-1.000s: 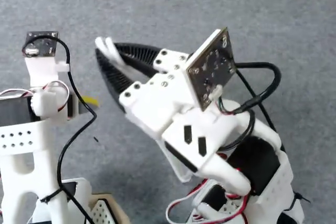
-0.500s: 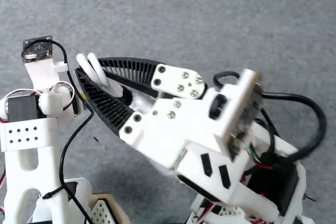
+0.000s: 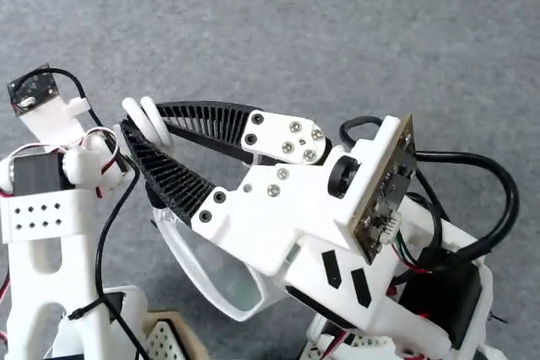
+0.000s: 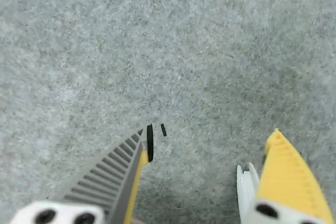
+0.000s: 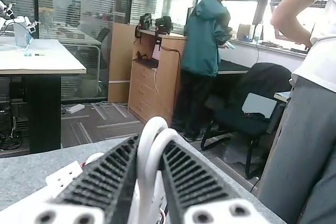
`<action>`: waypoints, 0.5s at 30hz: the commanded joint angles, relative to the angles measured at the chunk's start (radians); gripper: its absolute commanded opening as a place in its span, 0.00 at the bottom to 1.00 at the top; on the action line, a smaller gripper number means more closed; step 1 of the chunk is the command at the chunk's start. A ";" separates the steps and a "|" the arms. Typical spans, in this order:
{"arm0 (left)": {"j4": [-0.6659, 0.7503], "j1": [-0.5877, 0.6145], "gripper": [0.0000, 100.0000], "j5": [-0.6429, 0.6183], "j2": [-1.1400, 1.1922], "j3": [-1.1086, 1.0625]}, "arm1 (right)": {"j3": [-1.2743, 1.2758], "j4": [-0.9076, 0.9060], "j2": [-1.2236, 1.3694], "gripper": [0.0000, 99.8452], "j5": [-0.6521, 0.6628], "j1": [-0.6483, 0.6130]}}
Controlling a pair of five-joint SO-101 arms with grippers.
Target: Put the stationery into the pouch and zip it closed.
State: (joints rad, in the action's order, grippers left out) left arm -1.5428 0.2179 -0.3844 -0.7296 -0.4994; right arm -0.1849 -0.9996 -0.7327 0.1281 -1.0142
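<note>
Left claw (image 4: 212,140) spread wide, pointing down; right claw (image 3: 139,122) aloft, tips pinched together

The white right arm (image 3: 287,225) hides most of the clear white-rimmed pouch (image 3: 224,280). The black speck (image 4: 163,129) on grey felt (image 4: 210,51) is unidentifiable

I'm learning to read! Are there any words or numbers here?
None can be read.
The circuit board on the right arm has tiny marks, too small to read.
The grey table and the right gripper, shut on a white loop, carry no writing.
</note>
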 commanded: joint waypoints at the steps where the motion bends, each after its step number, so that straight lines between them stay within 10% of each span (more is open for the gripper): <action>1: -0.057 -0.016 0.35 -0.037 -0.002 0.015 | -0.042 0.000 -0.001 0.01 0.009 -0.002; 15: -0.221 0.079 0.35 -0.213 0.276 0.165 | -0.042 0.000 -0.007 0.01 0.006 0.061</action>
State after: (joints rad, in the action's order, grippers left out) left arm -1.7515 0.2700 -0.5792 -0.5194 -0.3767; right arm -0.1849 -0.9996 -0.7327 0.1281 -0.9743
